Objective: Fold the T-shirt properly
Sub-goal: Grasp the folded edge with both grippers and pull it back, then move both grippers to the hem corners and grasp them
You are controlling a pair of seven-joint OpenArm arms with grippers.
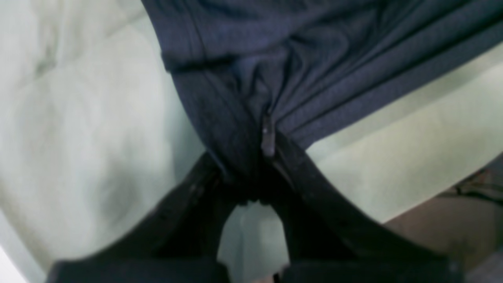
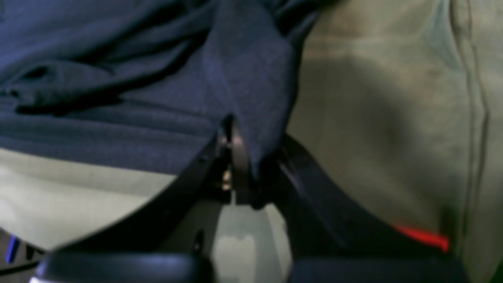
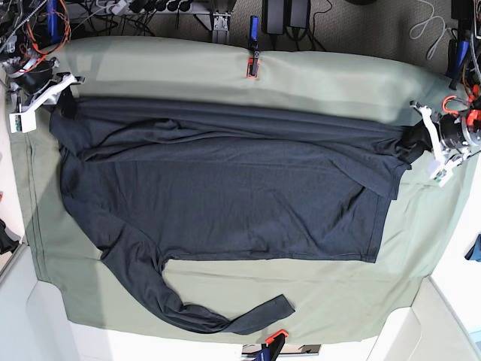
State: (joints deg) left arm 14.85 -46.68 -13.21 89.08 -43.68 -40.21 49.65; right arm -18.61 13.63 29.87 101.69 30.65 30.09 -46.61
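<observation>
The dark navy T-shirt (image 3: pixel 225 195) lies spread across the olive-green table cloth (image 3: pixel 338 83), its far edge pulled into a straight line between my two grippers. One long sleeve (image 3: pixel 188 312) curls toward the near edge. At the far left corner, my right gripper (image 3: pixel 64 101) is shut on the T-shirt; its wrist view shows the fingertips (image 2: pixel 232 133) pinching a fold of the fabric (image 2: pixel 157 98). Over at the right end, my left gripper (image 3: pixel 413 137) is shut on the hem, with bunched cloth (image 1: pixel 314 70) fanning out from its tips (image 1: pixel 268 141).
A red clamp (image 3: pixel 252 68) holds the table cloth at the far edge and an orange one (image 3: pixel 274 337) at the near edge. Cables and power gear (image 3: pixel 150 11) lie behind the table. White surfaces (image 3: pixel 443 331) flank the near corners.
</observation>
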